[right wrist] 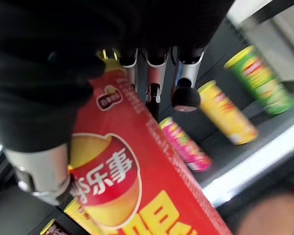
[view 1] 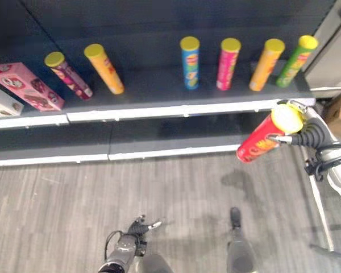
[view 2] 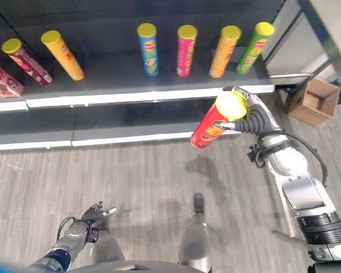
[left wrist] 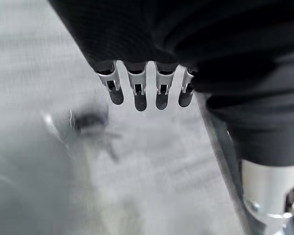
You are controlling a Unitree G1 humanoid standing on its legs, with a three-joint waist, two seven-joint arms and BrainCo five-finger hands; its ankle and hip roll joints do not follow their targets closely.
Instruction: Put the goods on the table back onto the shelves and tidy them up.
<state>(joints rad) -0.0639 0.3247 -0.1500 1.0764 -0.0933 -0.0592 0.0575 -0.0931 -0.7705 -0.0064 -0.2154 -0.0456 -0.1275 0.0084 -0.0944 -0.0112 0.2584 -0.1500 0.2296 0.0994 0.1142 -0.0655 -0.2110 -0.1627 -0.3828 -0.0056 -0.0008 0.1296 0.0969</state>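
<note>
My right hand (view 2: 251, 120) is shut on a red chip can (view 2: 211, 127) with a yellow lid, held tilted in the air in front of the shelf's right end; the can (right wrist: 137, 186) lies under the hand's curled fingers. On the upper shelf (view 1: 159, 91) stand several chip cans: maroon (view 1: 68, 75), orange (view 1: 105, 68), blue (view 1: 190, 62), pink (view 1: 228, 63), another orange (view 1: 266, 64) and green (view 1: 294, 60). My left hand (view 2: 90, 219) hangs low near the floor, fingers (left wrist: 137, 93) relaxed and holding nothing.
A pink box (view 1: 26, 86) and a white box (view 1: 1, 103) sit at the shelf's left end. A lower shelf (view 1: 131, 136) runs beneath. A cardboard box (view 2: 314, 101) stands on the floor at the right, beside a metal post (view 2: 321, 28).
</note>
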